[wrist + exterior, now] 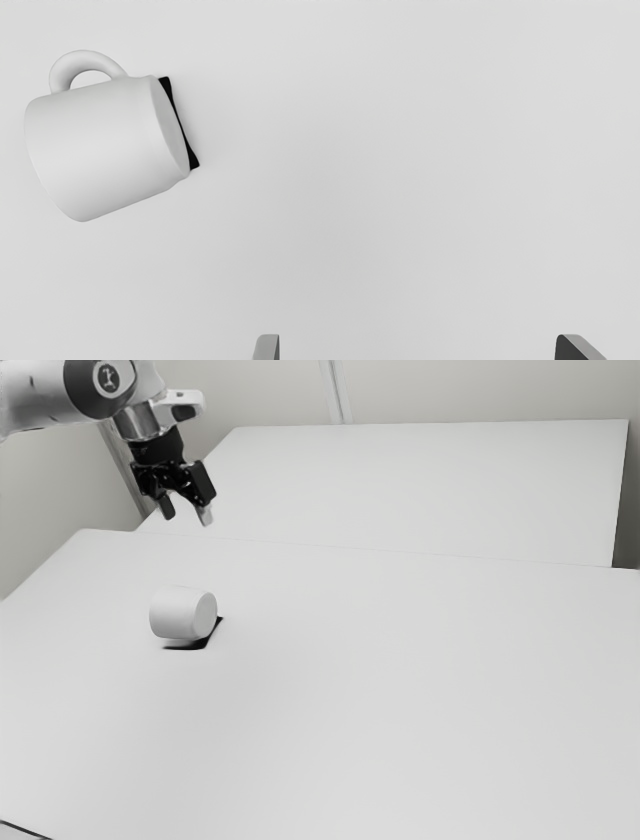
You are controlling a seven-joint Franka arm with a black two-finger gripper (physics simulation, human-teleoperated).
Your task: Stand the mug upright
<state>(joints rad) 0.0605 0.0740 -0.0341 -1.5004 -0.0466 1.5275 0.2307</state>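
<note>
"Where's the mug (pixel 100 150)?"
"On its side on the desk (pixel 350 690), lower than the open, empty tool (pixel 186 516) and well apart from it."
"What could go wrong?"
"If one finger (pixel 267 348) touches first, it could roll. Pinched by the handle (pixel 82 61), it might swing and slip."
"Count?"
"One mug, one handle, one tool, two fingers, and a second desk (pixel 400 485) behind the first."

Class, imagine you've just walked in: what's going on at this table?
A robot arm has its gripper open above the table, holding nothing. The white mug lies on its side on the tabletop, clear of the fingers, so setting it upright is not yet done.
</note>
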